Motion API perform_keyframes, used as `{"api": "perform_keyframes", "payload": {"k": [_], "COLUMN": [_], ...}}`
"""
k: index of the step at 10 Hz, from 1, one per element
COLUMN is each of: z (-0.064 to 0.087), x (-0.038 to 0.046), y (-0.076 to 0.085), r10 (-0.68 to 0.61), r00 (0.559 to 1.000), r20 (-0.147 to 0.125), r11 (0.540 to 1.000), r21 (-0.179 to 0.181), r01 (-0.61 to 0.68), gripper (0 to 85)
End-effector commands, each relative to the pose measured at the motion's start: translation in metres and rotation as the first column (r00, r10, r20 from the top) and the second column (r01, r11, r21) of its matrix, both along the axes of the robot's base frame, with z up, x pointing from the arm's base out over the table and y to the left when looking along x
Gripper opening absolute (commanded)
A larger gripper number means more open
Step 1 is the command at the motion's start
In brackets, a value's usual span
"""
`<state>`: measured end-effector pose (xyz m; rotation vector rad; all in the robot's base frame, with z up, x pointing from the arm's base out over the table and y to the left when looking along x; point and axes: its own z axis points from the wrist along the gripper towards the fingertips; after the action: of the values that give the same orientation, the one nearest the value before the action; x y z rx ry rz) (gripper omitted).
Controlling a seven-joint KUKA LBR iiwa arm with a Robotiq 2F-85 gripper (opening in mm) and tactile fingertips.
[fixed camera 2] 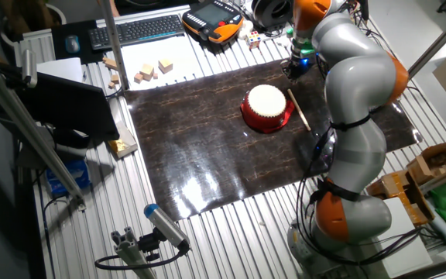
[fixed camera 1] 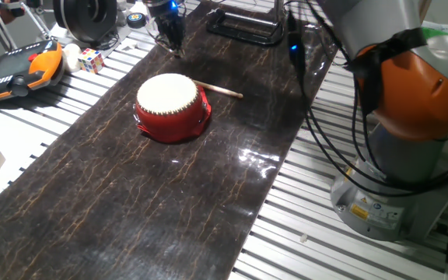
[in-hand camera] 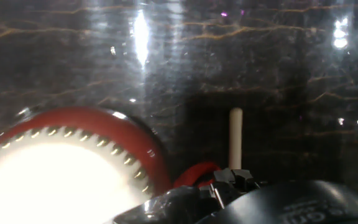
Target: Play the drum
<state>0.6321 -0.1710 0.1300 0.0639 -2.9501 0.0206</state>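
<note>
beyond the drum (fixed camera 1: 173,106), the gripper (fixed camera 1: 171,40) hovers above the mat (fixed camera 1: 115,202); grip unclear. beside the drum lies the stick (fixed camera 1: 218,89), probably needed for striking.

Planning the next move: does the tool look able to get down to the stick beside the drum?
Probably yes. The stick lies bare on the dark mat, beside the drum, with nothing on top of it. The tool hangs close by, beyond the drum.
</note>
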Motion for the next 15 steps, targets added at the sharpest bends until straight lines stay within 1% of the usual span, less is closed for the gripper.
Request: {"api": "perform_keyframes", "payload": {"k": [1,2,4,5,6,7,8,9,11,13,14,15], "z": [-0.011,-0.013,-0.012,-0.015,-0.021,-0.025,-0.027,-0.029,-0.035,-0.043,-0.047,-0.051], "x": [0.0008,0.002,0.0007,-0.0018,-0.0057,-0.0085,-0.0098,-0.0106,-0.0104,-0.0104,-0.0095,-0.009], "y": [-0.004,-0.004,-0.002,-0.002,-0.001,0.0,0.0,-0.003,-0.007,-0.01,-0.011,-0.012], "r10": [-0.005,-0.008,-0.004,-0.006,-0.01,-0.01,-0.003,0.005,0.018,0.024,0.018,0.014], "r00": [1.0,1.0,0.999,1.0,1.0,1.0,1.0,1.0,1.0,0.999,0.999,0.999], "r20": [-0.017,-0.027,-0.032,-0.002,0.021,0.019,0.011,0.011,0.014,0.028,0.033,0.034], "r11": [0.998,0.999,0.999,1.0,1.0,1.0,1.0,1.0,1.0,1.0,1.0,1.0], "r21": [0.062,0.052,0.037,0.017,0.01,0.01,0.008,0.008,0.01,0.013,0.012,0.009], "r01": [0.006,0.009,0.005,0.006,0.01,0.01,0.003,-0.005,-0.018,-0.025,-0.019,-0.014], "gripper": [0.7,0.7,0.7,0.7,0.7,0.7,0.7,0.7,0.7,0.7,1.3,6.3]}}
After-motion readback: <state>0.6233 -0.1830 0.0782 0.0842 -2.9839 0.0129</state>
